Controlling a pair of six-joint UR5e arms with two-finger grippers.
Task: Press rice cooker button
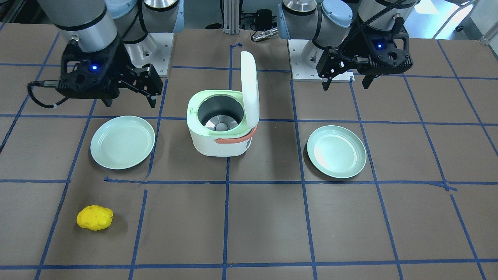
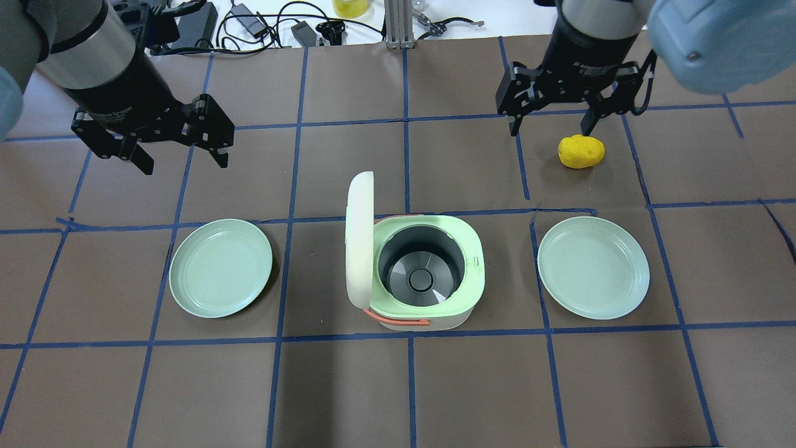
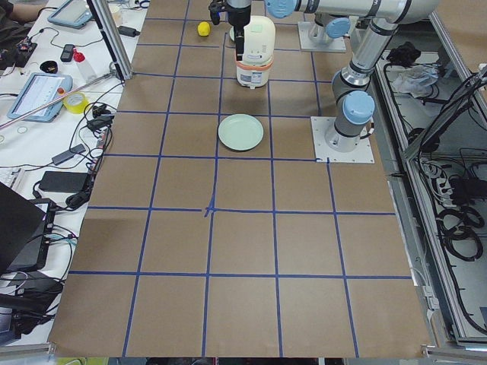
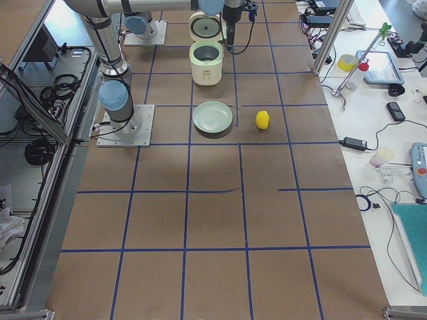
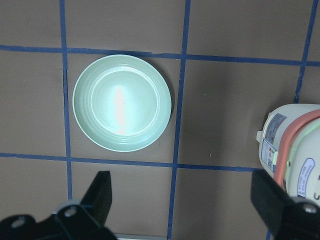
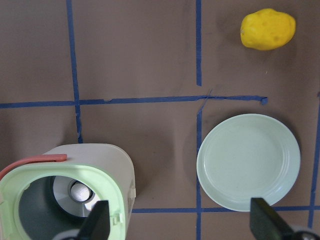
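Note:
The rice cooker (image 2: pixel 429 311) stands mid-table, white with a green rim and an orange handle. Its lid (image 2: pixel 359 239) stands open and upright, and the pot inside is empty. A small tab on the rim (image 2: pixel 479 261) faces my right side; I cannot make out a button clearly. My left gripper (image 2: pixel 185 164) is open and empty, high above the table to the cooker's left; it also shows in the front view (image 1: pixel 346 84). My right gripper (image 2: pixel 551 129) is open and empty, high to the cooker's right, also in the front view (image 1: pixel 130 104). Neither touches the cooker (image 1: pixel 218 134).
A pale green plate (image 2: pixel 221 267) lies left of the cooker and another (image 2: pixel 592 267) lies right of it. A yellow potato (image 2: pixel 581 151) lies beyond the right plate. Both wrist views show a plate (image 5: pixel 121 102) (image 6: pixel 248 160) below open fingers.

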